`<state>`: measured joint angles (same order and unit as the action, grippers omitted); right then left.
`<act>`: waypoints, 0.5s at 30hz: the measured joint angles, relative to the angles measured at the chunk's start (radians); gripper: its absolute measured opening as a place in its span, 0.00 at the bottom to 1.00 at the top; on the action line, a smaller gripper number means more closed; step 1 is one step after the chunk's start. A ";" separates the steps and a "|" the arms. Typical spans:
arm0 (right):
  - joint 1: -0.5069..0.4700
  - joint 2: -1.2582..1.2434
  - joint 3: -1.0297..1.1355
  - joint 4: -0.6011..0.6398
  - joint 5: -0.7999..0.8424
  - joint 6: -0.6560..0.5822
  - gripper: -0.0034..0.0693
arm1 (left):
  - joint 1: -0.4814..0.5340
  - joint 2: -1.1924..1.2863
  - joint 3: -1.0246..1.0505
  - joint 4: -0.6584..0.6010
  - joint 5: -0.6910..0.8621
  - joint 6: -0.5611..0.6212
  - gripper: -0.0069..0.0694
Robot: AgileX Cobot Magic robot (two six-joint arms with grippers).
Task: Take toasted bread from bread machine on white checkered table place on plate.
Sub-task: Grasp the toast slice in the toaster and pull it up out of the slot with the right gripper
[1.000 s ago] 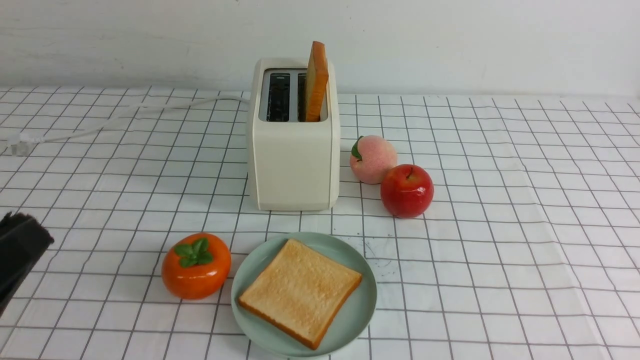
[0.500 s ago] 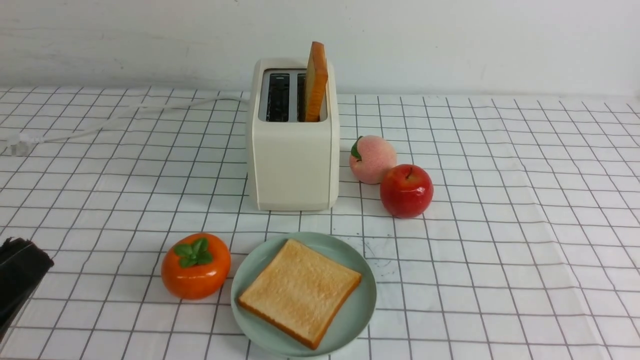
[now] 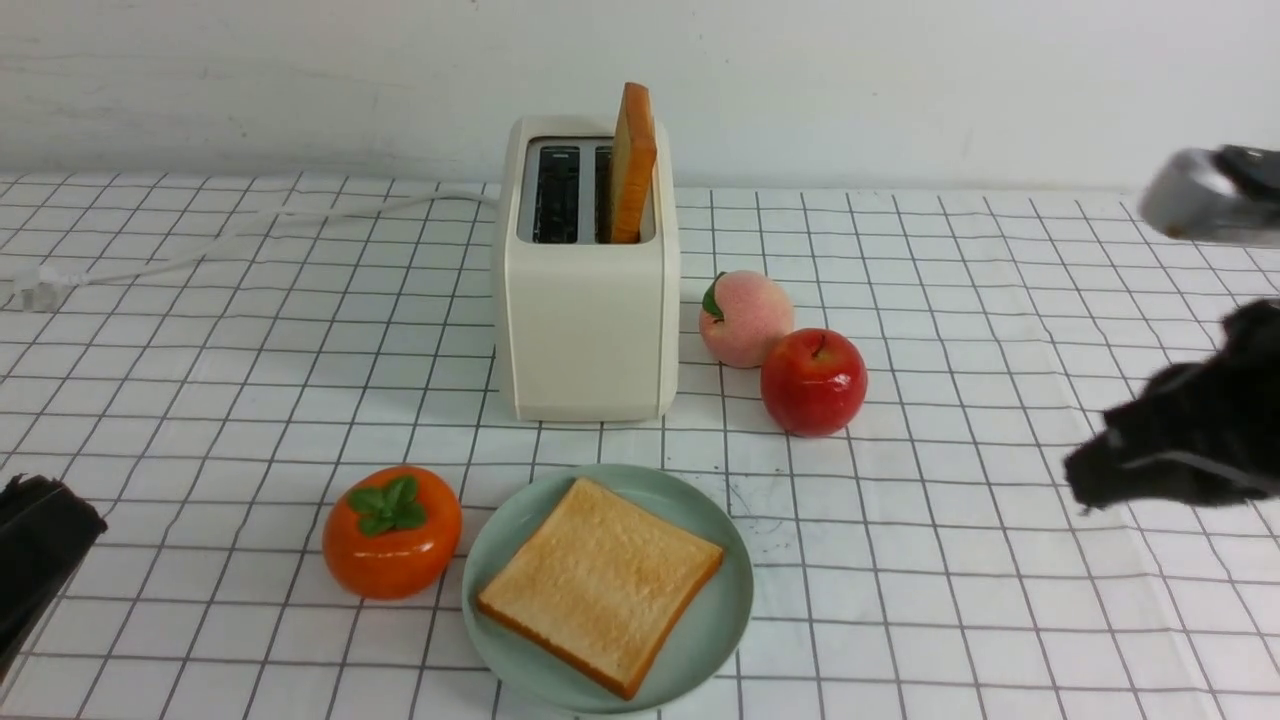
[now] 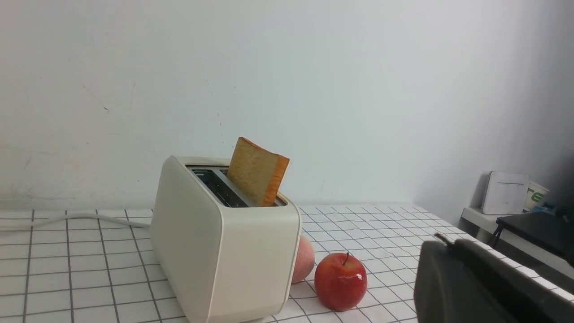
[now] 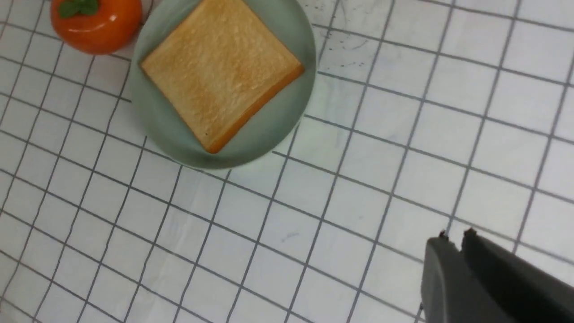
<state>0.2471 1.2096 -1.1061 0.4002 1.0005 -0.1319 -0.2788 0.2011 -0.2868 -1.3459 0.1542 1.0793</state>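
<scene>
Right hand (image 5: 454,237) pinched nearly shut, empty, left hand (image 3: 40,530) closed; I'd open the right wide over the toaster (image 3: 590,330), grip the standing toast (image 3: 633,160) by its faces, lift straight up

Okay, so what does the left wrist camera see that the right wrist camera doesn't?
Only the left wrist view: the bread machine with a standing toast slice in its slot, its cord, a red apple, and a peach half hidden behind the machine. Only the right wrist view: the plate with a flat toast slice lying on it, and the persimmon beside it. Both: the white checkered table.
</scene>
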 joint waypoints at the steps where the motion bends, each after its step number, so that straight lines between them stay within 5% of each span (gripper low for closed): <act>1: 0.055 0.052 -0.045 -0.034 -0.034 0.009 0.12 | 0.000 0.000 0.000 0.000 0.001 0.000 0.07; 8: 0.146 0.218 -0.167 -0.069 -0.192 0.031 0.14 | 0.000 0.000 0.000 -0.001 0.002 0.000 0.07; 15: 0.148 0.403 -0.375 -0.031 -0.256 0.049 0.30 | 0.000 0.000 0.000 -0.003 0.002 -0.001 0.07</act>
<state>0.3954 1.6124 -1.4816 0.3693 0.7442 -0.0830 -0.2788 0.2011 -0.2868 -1.3486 0.1562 1.0784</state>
